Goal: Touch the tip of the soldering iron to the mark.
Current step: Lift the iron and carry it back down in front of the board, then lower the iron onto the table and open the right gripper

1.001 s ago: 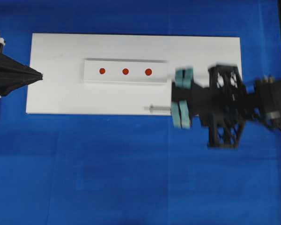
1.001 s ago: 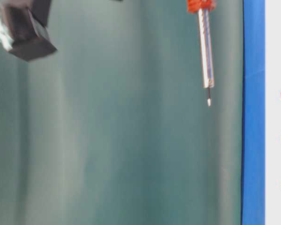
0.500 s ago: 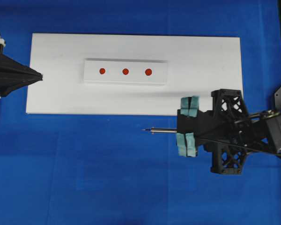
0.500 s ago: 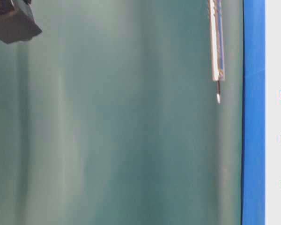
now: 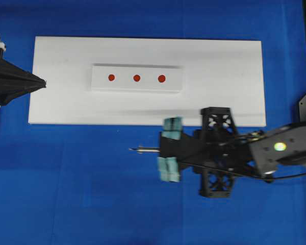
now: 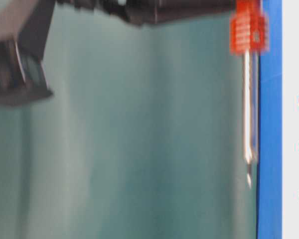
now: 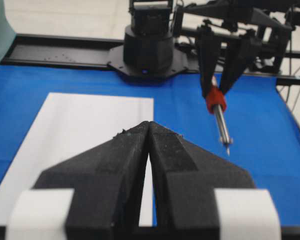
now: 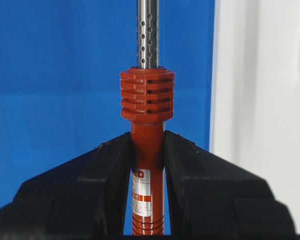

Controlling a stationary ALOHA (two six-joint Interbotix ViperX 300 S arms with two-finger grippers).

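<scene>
I hold the iron in my right gripper, the jaws pinching its red handle just behind the ribbed collar, so the shaft runs straight out ahead of the fingers. Seen from overhead, the iron lies level and points toward the left side of the view, with its tip over the blue cloth, off the white board and just beyond the board's near long edge.

The marks are three red dots in a row on a raised white strip in the middle of the board. Measured from that strip, my tip sits on the near side, across the board's edge, and roughly level with the middle dot along the row. The shaft runs parallel to the row, so I judge the coming move to be further left along the row, just off that edge, with the iron still level.

My left gripper is pressed together, empty, at the board's far left end, pointing along the row. The right is the one nearer the dots, and it alone carries the tool.
</scene>
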